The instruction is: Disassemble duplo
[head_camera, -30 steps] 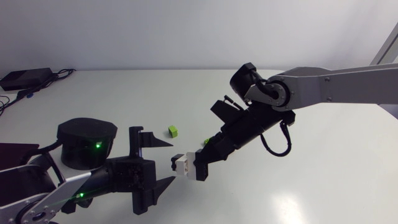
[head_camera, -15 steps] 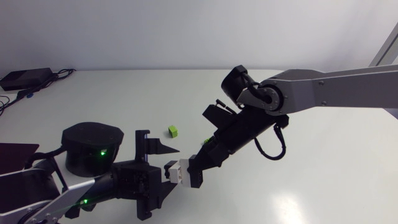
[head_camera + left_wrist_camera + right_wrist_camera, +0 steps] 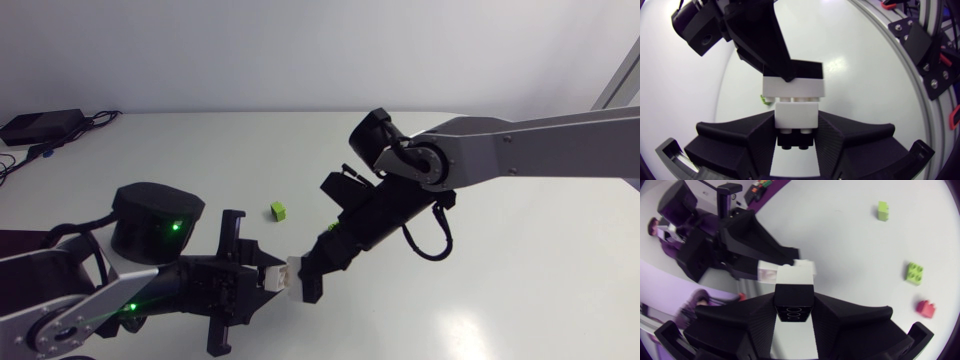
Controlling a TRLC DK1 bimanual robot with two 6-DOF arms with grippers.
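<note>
white table | green brick | second green brick | red brick

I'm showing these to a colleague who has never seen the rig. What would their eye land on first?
First, the left gripper and right gripper meeting tip to tip, low in the middle of the head view, each shut on one end of a small white-and-black duplo stack. Then a bright green brick lying loose on the table just beyond them.
</note>
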